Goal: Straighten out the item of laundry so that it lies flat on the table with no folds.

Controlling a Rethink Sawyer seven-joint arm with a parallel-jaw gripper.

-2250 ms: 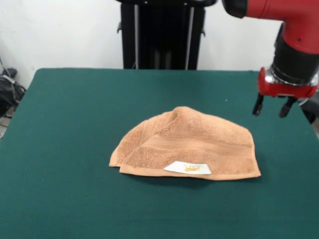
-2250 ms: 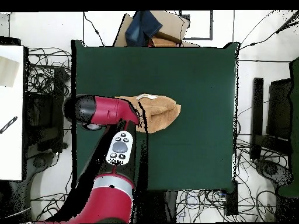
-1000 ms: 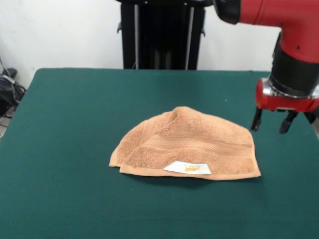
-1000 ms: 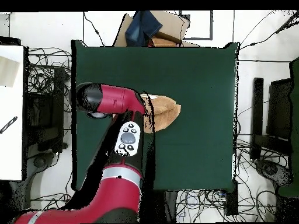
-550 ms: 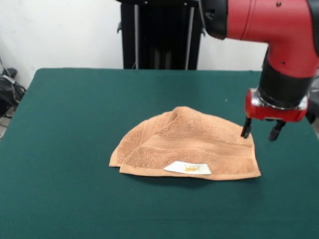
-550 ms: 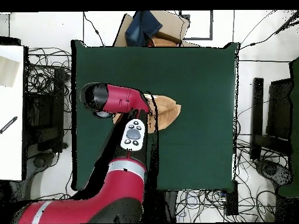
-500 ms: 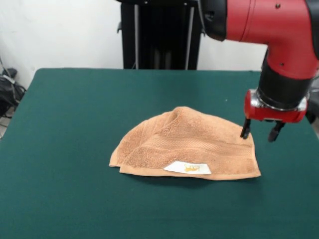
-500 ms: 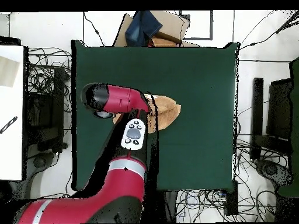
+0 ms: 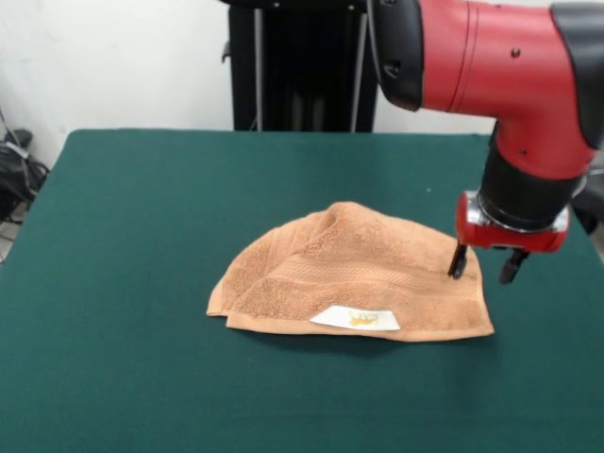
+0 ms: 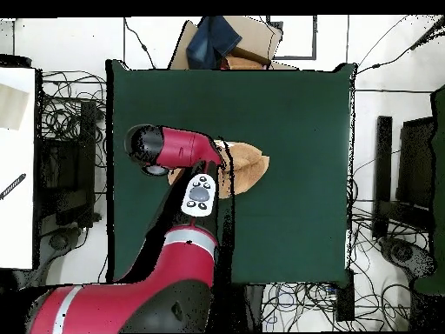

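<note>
Towel (image 9: 354,274) is lying folded and humped mid-surface (image 9: 142,208), label facing six o'clock, while the tool (image 9: 483,266) is hanging open over its three-o'clock edge, one finger above it.

No readable text in either view.
The towel (image 9: 354,269) carries a white label (image 9: 355,319) at its lower edge in the front view, bearing a yellow mark too small to read.

An orange-tan towel (image 9: 354,269) with woven band stripes and a white, yellow-marked label (image 9: 355,319) lies on the dark green bench (image 9: 142,217); the arm (image 9: 491,66) is red and black.
</note>
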